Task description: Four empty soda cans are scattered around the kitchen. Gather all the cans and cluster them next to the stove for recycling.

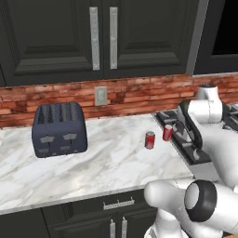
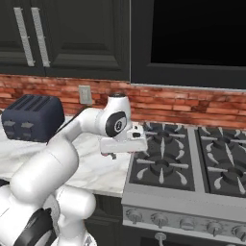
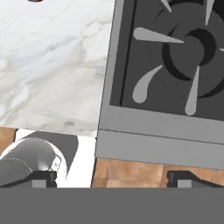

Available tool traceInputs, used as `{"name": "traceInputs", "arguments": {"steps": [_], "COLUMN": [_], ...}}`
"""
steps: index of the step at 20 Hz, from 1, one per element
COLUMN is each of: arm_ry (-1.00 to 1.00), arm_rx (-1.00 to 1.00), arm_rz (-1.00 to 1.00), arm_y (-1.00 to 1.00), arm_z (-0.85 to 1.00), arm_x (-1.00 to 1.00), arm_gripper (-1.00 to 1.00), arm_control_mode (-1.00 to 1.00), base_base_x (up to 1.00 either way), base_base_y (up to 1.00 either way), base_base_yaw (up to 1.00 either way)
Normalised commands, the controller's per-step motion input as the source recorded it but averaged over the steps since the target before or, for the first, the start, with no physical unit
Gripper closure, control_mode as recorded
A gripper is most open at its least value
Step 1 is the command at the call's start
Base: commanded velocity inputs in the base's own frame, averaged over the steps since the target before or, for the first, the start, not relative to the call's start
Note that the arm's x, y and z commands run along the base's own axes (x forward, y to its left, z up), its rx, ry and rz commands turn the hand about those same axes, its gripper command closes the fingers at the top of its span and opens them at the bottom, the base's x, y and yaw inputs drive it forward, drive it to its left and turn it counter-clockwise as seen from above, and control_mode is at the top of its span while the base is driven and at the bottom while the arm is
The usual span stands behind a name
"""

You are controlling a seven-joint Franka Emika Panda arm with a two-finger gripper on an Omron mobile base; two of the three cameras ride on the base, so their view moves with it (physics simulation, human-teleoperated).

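Two red soda cans [image 1: 149,140] [image 1: 167,133] stand upright on the marble counter [image 1: 107,162], close together beside the left edge of the stove [image 1: 185,146]. The stove [image 2: 192,163] has black burner grates and front knobs. My gripper [image 2: 122,149] hovers over the seam between counter and stove, near the front edge, pointing down. In the hand view the gripper [image 3: 111,178] is open, its fingertips [image 3: 43,177] far apart with nothing between them, beside the stove [image 3: 175,57] front-left burner. A sliver of a red can [image 3: 36,1] shows at the top edge.
A dark blue-grey toaster [image 1: 59,129] sits at the back left of the counter, below a wall outlet [image 1: 101,95] on the brick backsplash. Dark cabinets hang above. In the hand view the counter [image 3: 52,65] front edge drops to a brown tiled floor [image 3: 131,170].
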Motion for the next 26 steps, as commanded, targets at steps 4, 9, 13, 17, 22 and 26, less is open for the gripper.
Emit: {"name": "traceInputs", "arguments": {"steps": [4, 9, 13, 17, 22, 26], "arm_ry": [0.00, -0.01, -0.02, -0.01, -0.01, -0.01], "arm_rx": [0.07, 0.01, 0.00, 0.00, 0.00, 0.00], "arm_rz": [-0.20, -0.09, -0.01, 0.00, 0.00, 0.00], "arm_y": [0.31, 0.64, 0.87, 0.69, 0.52, 0.05], "arm_z": [0.17, 0.25, 0.35, 0.31, 0.27, 0.16], "arm_x": [-0.83, -0.62, -0.21, -0.07, -0.04, 0.00], "arm_gripper": [-1.00, -1.00, -1.00, -1.00, -1.00, -1.00], "arm_control_mode": [-1.00, -1.00, -1.00, -1.00, -1.00, -1.00], "base_base_x": [0.00, 0.00, 0.00, 0.00, 0.00, 0.00], "base_base_y": [0.00, 0.00, 0.00, 0.00, 0.00, 0.00], "base_base_yaw": [0.00, 0.00, 0.00, 0.00, 0.00, 0.00]}}
